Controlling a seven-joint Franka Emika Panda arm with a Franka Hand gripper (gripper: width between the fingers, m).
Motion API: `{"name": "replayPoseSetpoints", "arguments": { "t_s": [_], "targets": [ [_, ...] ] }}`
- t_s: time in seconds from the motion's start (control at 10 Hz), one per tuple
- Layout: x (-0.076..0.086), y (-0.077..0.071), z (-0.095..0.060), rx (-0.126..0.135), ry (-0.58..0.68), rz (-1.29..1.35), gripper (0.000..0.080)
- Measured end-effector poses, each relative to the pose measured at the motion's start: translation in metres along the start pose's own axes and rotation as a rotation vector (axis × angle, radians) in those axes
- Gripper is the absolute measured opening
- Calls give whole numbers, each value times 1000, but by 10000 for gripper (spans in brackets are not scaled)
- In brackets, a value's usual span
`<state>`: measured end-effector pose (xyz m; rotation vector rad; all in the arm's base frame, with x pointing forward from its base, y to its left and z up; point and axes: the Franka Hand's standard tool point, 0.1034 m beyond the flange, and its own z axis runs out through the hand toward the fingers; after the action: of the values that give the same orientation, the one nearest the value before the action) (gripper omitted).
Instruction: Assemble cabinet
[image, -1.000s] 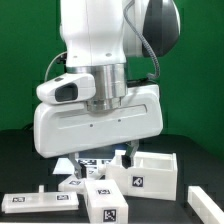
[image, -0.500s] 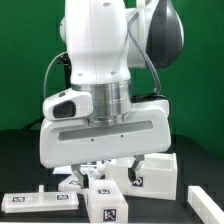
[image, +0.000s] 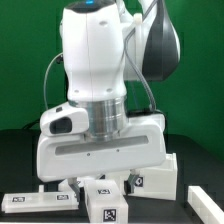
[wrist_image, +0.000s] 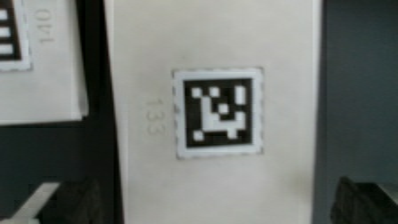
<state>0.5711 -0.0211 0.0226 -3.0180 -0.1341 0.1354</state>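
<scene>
Pincer (image: 100, 181) has descended over tagged cabinet panel (wrist_image: 199, 60).

- One robot arm (image: 100, 80).
- One open white box (image: 160, 168) on the table.
- Two flat white panels (image: 35, 203) (image: 205, 198), one at each lower side of the exterior view.
- One smaller white block (image: 105, 211) (image: 100, 188) in front of the arm.
- Five black-and-white tags (image: 108, 214) can be counted in the exterior view.
- The wrist view shows two white pieces: one long panel (wrist_image: 214, 40) bearing one whole tag, and one edge piece (wrist_image: 39, 80) with part of a tag.
</scene>
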Motion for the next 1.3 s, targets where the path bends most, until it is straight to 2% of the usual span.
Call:
{"name": "replayPoseSetpoints", "arguments": {
  "t_s": [0.2, 0.3, 0.7, 0.8, 1.0, 1.1, 1.3],
  "targets": [
    [0, -6, 8, 1, -8, 9, 650],
    [0, -5, 7, 1, -7, 8, 558],
    [0, -5, 7, 1, -8, 8, 560],
    [0, -5, -5, 10, -32, 6, 560],
    [-5, -1, -51, 36, -87, -24, 560],
    [-9, 4, -63, 41, -93, -8, 560],
    [-13, 5, -58, 41, -101, 20, 560]
  ]
}}
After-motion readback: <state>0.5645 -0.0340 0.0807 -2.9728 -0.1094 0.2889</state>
